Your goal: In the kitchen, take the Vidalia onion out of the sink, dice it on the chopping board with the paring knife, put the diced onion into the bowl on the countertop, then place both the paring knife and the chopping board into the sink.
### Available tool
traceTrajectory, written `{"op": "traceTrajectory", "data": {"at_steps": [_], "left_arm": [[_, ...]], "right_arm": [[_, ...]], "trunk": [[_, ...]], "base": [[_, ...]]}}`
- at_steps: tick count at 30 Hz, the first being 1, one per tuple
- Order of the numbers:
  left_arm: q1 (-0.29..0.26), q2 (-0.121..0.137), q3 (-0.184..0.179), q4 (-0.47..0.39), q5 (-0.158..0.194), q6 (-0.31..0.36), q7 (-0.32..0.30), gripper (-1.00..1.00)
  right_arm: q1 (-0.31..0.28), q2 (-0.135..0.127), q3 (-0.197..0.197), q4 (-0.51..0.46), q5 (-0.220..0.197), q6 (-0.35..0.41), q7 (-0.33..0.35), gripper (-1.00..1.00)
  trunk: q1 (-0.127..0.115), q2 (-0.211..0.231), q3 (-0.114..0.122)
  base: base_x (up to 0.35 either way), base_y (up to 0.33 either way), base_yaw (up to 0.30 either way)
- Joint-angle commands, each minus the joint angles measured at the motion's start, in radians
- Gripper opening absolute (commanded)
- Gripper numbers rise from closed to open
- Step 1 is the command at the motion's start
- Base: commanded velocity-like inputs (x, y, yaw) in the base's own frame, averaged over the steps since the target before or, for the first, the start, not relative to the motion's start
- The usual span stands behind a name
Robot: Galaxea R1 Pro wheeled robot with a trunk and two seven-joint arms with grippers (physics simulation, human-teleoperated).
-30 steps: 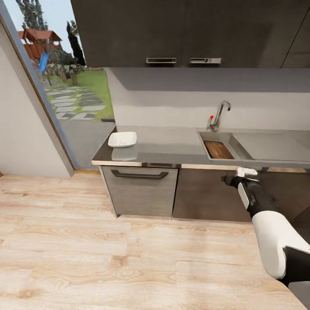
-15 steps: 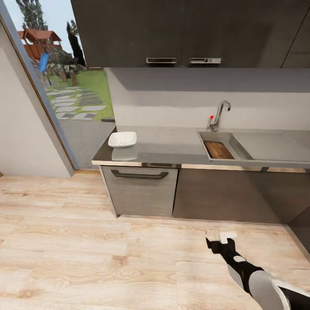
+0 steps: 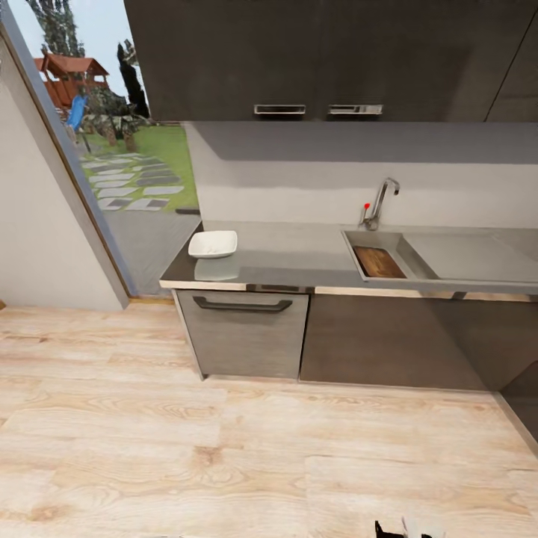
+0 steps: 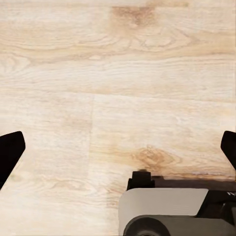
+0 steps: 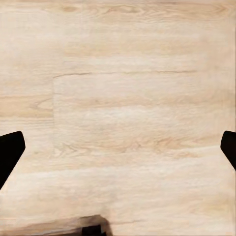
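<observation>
Wrist views come nearest: the left gripper (image 4: 118, 147) and the right gripper (image 5: 118, 147) both hang over the pale wooden floor (image 3: 187, 448), each with its two dark fingertips at opposite edges of its picture, so both stand wide open and hold nothing. Beneath the left one a grey and black part of the robot (image 4: 167, 206) shows against the planks.

Head view, further out, looks across the floor to the dark grey cabinets (image 3: 243, 332) and the grey countertop (image 3: 291, 258) above them. Towards its left end sits the white square bowl (image 3: 213, 243); what lies inside is too small to make out. Well apart from it to the right is the sink (image 3: 359, 261), with the chopping board (image 3: 379, 262) lying flat in the basin and the chrome tap (image 3: 379, 200) behind. I cannot make out the paring knife, nor any onion on the worktop. Beyond the counter's left end a glass door (image 3: 112, 134) opens on a garden.

By my judgement the task is at or near its end: the board is in the sink, nothing is left on the counter but the bowl, and the arms hang empty. Only the knife's place and the bowl's contents remain unconfirmed.
</observation>
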Motion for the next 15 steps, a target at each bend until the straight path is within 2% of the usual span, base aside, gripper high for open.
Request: {"op": "traceTrajectory", "data": {"at_steps": [1, 6, 15], "left_arm": [[-0.001, 0.007, -0.009, 0.002, 0.01, -0.027, 0.002, 1.0], [0.0, 0.014, -0.012, 0.006, 0.01, -0.054, 0.003, 1.0], [-0.001, 0.008, -0.014, 0.016, 0.011, -0.058, 0.001, 1.0]], "right_arm": [[0.0, 0.009, -0.005, -0.048, -0.009, -0.005, -0.007, 1.0], [0.001, 0.041, -0.004, -0.089, -0.023, -0.006, -0.012, 1.0], [0.001, 0.048, -0.005, -0.07, -0.028, -0.054, -0.013, 1.0]], "trunk": [[0.0, -0.001, 0.0], [0.0, -0.001, 0.007], [0.0, -0.001, 0.012]], "base": [[0.0, 0.0, 0.0], [0.0, 0.0, 0.0], [0.0, 0.0, 0.0]]}}
